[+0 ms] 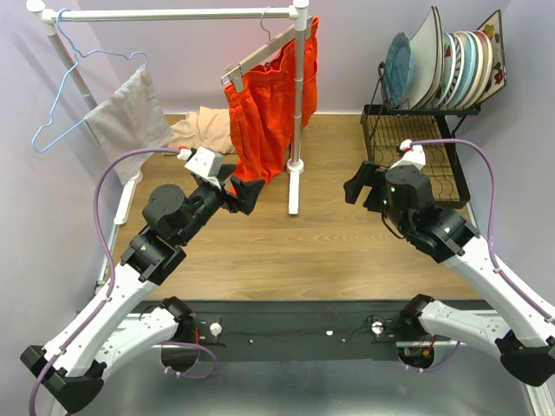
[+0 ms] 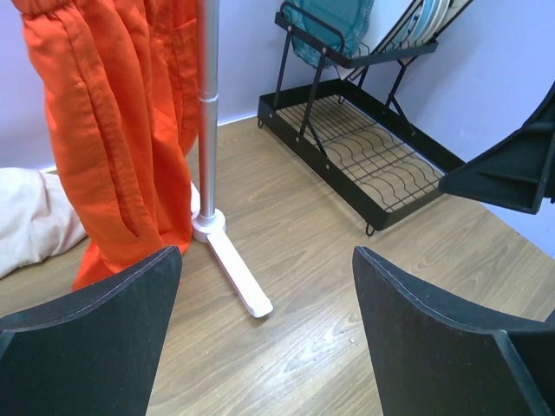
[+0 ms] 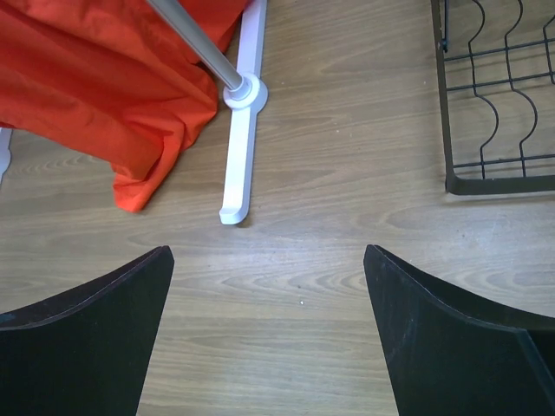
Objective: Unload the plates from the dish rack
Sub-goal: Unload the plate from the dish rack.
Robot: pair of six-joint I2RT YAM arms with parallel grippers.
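Observation:
The black wire dish rack [image 1: 414, 130] stands at the back right of the table. Several plates [image 1: 464, 65] stand upright in its upper shelf: a round teal plate [image 1: 399, 56] at the left end, a square white one [image 1: 427, 52] beside it, round ones, and a square flowered one [image 1: 495, 54] at the right end. The rack also shows in the left wrist view [image 2: 364, 147] and its base in the right wrist view [image 3: 499, 184]. My left gripper [image 1: 245, 195] is open and empty over the table's middle. My right gripper [image 1: 360, 184] is open and empty just left of the rack's base.
A white clothes rail [image 1: 299, 95] stands at the back with orange shorts [image 1: 269, 104] on a wooden hanger, a blue hanger [image 1: 65, 87] and a grey cloth [image 1: 130, 117]. Its white foot [image 1: 295, 186] lies between the grippers. Beige cloth [image 1: 204, 128] lies behind.

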